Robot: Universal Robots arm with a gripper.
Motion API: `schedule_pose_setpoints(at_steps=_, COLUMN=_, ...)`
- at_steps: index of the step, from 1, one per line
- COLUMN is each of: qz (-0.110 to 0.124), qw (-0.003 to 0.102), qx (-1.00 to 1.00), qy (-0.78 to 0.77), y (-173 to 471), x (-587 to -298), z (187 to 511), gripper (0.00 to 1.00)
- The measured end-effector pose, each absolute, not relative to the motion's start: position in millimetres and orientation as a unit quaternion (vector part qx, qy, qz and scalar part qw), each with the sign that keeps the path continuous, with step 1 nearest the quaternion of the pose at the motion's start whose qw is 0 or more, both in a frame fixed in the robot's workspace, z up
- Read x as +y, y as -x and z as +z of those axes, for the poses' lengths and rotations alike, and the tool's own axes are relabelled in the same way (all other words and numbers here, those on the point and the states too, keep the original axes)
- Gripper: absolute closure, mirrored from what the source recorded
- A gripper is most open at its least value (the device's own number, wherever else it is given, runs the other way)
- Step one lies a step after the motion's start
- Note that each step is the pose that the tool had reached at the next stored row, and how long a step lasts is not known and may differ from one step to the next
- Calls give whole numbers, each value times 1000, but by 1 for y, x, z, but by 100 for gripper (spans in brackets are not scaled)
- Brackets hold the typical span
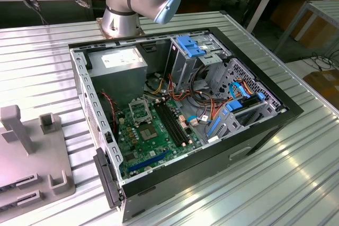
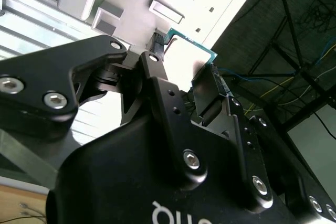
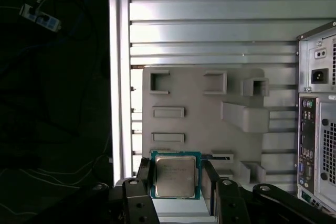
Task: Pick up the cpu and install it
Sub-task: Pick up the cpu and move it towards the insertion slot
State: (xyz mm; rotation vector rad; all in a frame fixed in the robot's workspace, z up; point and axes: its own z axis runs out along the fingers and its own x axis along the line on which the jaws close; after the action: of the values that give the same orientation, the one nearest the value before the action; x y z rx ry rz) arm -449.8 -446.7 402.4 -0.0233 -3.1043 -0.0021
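claw [image 3: 176, 165] is closed narrow on the cpu [image 3: 175, 178], one finger on each opposite edge, metal lid facing the first wrist view. cpu sits over the grey fixture tray [image 3: 202, 129], can't tell if it's clear of it. exterior view: tray is on the bench [image 1: 47, 46] at 8 o'clock of the open pc case [image 1: 270, 128], socket [image 1: 139, 110] at 11 o'clock of the dark chip [image 1: 146, 132]. my read: grip edges only, light squeeze, keep chip level and square in the fingers
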Motion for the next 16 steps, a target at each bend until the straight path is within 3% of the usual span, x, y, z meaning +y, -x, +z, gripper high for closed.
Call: schedule_pose_setpoints(at_steps=16, qz=-1, qw=19, qx=-1000, qy=7, y=437, x=-447, z=402, gripper=53)
